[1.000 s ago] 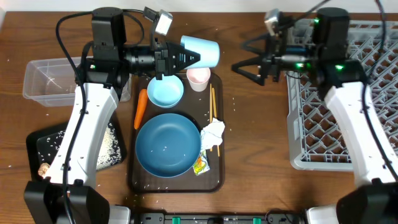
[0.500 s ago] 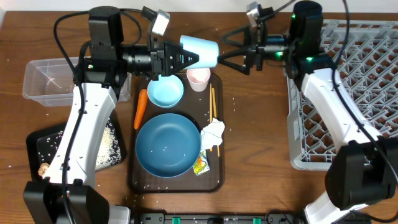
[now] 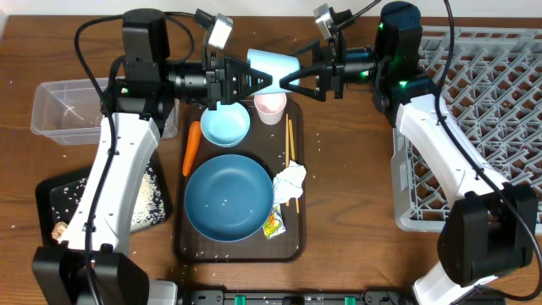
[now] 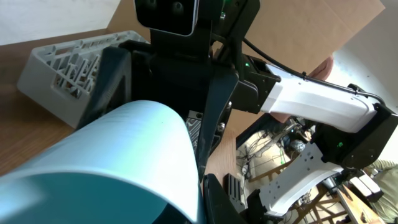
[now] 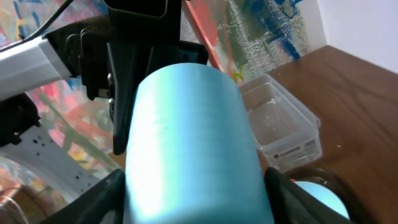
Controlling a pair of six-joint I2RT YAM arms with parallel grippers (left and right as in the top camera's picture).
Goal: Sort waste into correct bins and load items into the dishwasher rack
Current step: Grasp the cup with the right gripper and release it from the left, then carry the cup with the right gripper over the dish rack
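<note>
My left gripper (image 3: 254, 80) is shut on the rim of the light-blue cup (image 3: 273, 63) and holds it sideways in the air above the back of the serving tray. The cup fills the lower left of the left wrist view (image 4: 112, 155), with one finger (image 4: 211, 196) beside it. My right gripper (image 3: 290, 71) is open, and its fingers straddle the cup's closed end from the right. In the right wrist view the cup (image 5: 193, 143) lies between the spread fingers (image 5: 196, 208). The grey dishwasher rack (image 3: 474, 127) is at the right.
The brown serving tray (image 3: 292, 241) holds a pink cup (image 3: 270, 105), small pale-blue bowl (image 3: 224, 124), large blue plate (image 3: 229, 196), carrot (image 3: 191, 148), chopsticks (image 3: 290, 144), napkin (image 3: 290, 182) and wrapper (image 3: 273, 224). Clear tub (image 3: 63, 110) and black tray (image 3: 59, 199) with rice (image 3: 151, 199) sit left.
My right arm has swung left from the rack to the cup, and its open fingers now bracket it. The left arm and cup have barely moved.
</note>
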